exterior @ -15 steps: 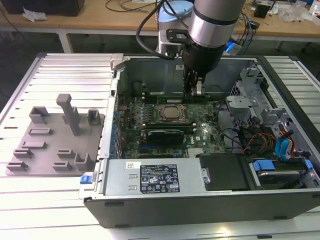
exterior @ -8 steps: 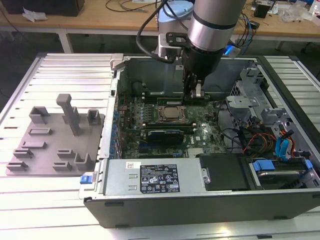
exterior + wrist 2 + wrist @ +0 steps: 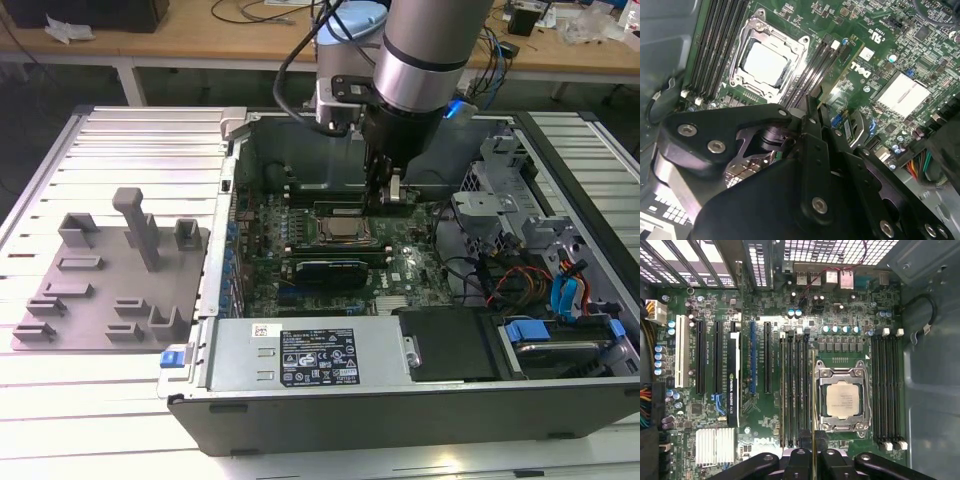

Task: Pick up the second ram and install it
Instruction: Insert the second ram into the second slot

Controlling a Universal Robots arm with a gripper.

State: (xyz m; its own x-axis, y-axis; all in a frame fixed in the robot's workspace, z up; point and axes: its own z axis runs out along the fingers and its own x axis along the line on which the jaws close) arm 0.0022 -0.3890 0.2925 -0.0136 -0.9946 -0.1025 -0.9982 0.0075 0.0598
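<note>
The second ram (image 3: 813, 390) shows edge-on in the first wrist view as a thin greenish line, pinched between the dark fingers (image 3: 826, 460) of the gripper (image 3: 813, 449). It runs along the narrow gap between a bank of black memory slots (image 3: 795, 390) and the metal-framed CPU socket (image 3: 842, 400). I cannot tell whether it is touching the board or is just above it. Another bank of slots (image 3: 886, 390) lies on the socket's far side, and a black graphics card (image 3: 734, 375) stands in an expansion slot well apart from the stick.

In the exterior view the gripper (image 3: 385, 198) reaches down into the open computer case (image 3: 330, 410) at the upper middle of the frame. Its tip is just above and to the exterior view's right of the CPU socket (image 3: 345, 228). A grey power supply (image 3: 305, 355) fills the lower middle. The grey plastic plate with upright blocks (image 3: 110, 280) lies outside the case at the exterior view's left.
</note>
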